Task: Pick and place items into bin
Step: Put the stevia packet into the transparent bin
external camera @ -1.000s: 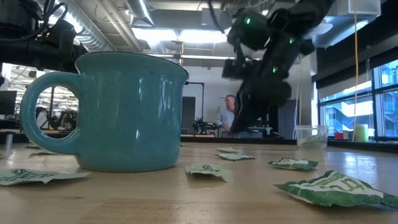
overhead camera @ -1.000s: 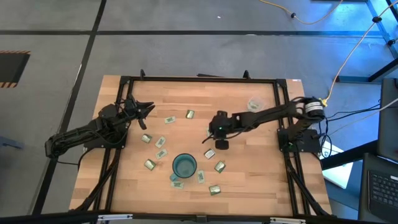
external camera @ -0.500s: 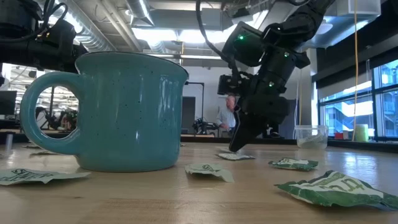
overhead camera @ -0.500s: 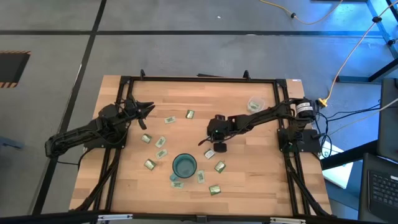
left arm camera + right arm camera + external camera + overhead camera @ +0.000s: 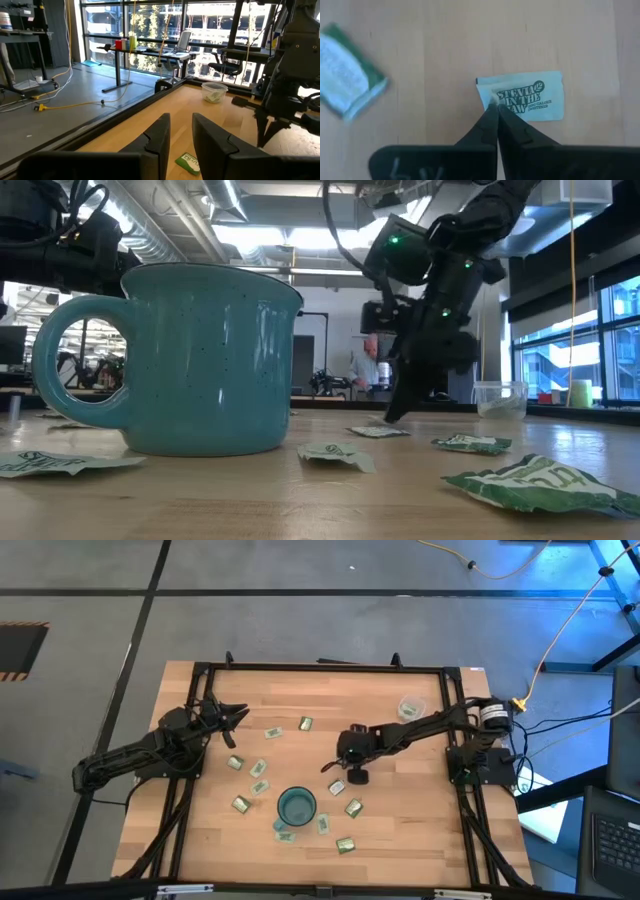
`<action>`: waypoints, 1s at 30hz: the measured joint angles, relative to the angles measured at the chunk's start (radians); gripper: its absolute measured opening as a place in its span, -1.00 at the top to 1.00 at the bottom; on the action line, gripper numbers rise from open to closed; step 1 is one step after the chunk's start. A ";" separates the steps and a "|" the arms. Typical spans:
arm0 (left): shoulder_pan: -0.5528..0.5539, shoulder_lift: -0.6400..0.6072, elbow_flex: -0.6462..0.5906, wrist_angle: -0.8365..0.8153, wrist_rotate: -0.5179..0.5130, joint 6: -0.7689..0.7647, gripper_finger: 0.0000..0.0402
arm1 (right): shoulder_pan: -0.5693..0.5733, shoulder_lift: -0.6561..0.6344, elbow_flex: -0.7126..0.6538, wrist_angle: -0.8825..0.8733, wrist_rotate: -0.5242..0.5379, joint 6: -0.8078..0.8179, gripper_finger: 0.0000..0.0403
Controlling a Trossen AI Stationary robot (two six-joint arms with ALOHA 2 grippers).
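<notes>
Near the middle of the high view, the right gripper (image 5: 332,766) is down at the table with its fingers pinched together on the edge of a light green packet (image 5: 530,97). The left gripper (image 5: 238,712), fingers slightly apart and empty, waits at centre left. The translucent cup (image 5: 409,708) stands toward the upper right of the table, well apart from the teal mug (image 5: 296,806) at lower centre.

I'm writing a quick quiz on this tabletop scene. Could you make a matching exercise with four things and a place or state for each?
1. right gripper
2. left gripper
3. teal mug
4. translucent cup

a. far right part of the table
b. shut on a packet's edge
c. near middle, packets around it
d. open, at the table's left

Pairs: 1-b, 2-d, 3-c, 4-a
</notes>
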 joint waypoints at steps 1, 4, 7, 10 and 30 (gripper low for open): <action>0.000 0.000 0.000 0.000 0.000 0.000 0.63 | 0.000 -0.022 -0.002 -0.022 -0.001 0.000 0.99; 0.000 0.001 0.000 0.000 0.000 0.000 0.63 | -0.002 -0.124 0.000 -0.086 0.023 0.006 0.99; 0.000 0.004 0.000 0.000 0.000 0.000 0.63 | -0.006 -0.252 0.001 -0.223 0.085 0.033 0.99; 0.000 0.006 0.000 0.000 0.000 0.000 0.63 | -0.028 -0.402 0.001 -0.388 0.153 0.108 0.99; 0.000 0.007 0.000 0.000 -0.002 0.000 0.63 | -0.512 -0.623 -0.116 -0.672 0.130 0.285 1.00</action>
